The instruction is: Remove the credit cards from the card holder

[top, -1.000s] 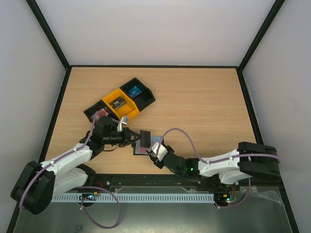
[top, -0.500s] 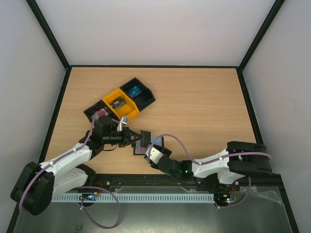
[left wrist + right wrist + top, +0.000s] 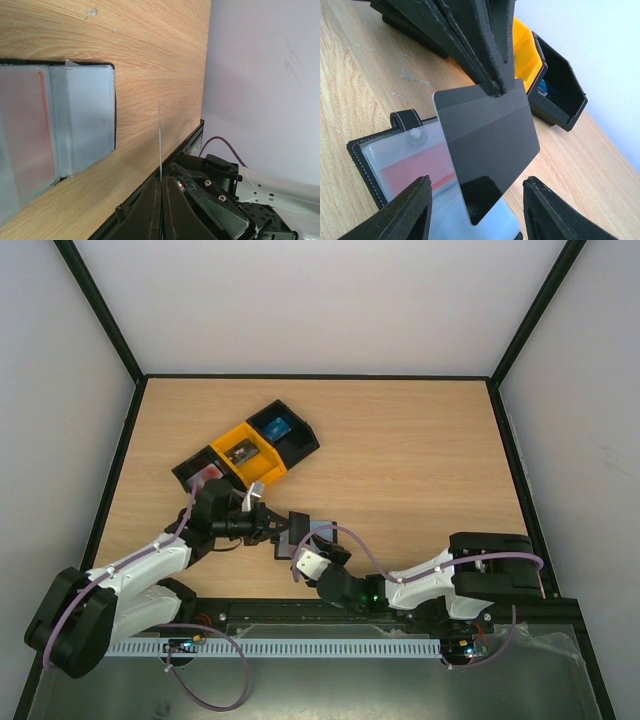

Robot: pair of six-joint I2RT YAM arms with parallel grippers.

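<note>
Items, left to right:

1. Left arm [image 3: 130, 575]: reaches in from the near left corner of the wooden table [image 3: 420, 470].
2. Row of three bins, lying diagonally behind the left arm's wrist. Black bin [image 3: 198, 472], something pinkish inside, too small to tell. Yellow bin [image 3: 247, 452], contents unclear. Second black bin [image 3: 292, 435], holding a small blue object [image 3: 277, 426].
3. Left gripper [image 3: 278, 524]: jaws pressed together on the top edge of a dark card [image 3: 487, 150]. The card is in the air, tilted, above the card holder and not touching it. From the left wrist view it appears only as a thin edge-on line.
4. Card holder [image 3: 385, 155]: lies open and flat on the table near the front edge, just below the held card. Black stitched border, snap tab [image 3: 402, 119] at one side, frosted clear sleeves.
5. Red card [image 3: 415, 172]: inside a sleeve of the holder. The hanging dark card covers much of the holder's right part from the right wrist view.
6. Right gripper [image 3: 477, 205]: jaws apart, one finger on each side of the dark card's lower corner, gripping nothing, low over the holder.
7. Purple cable [image 3: 360, 545]: loops over the right arm [image 3: 450, 575], which lies along the front edge.
</note>
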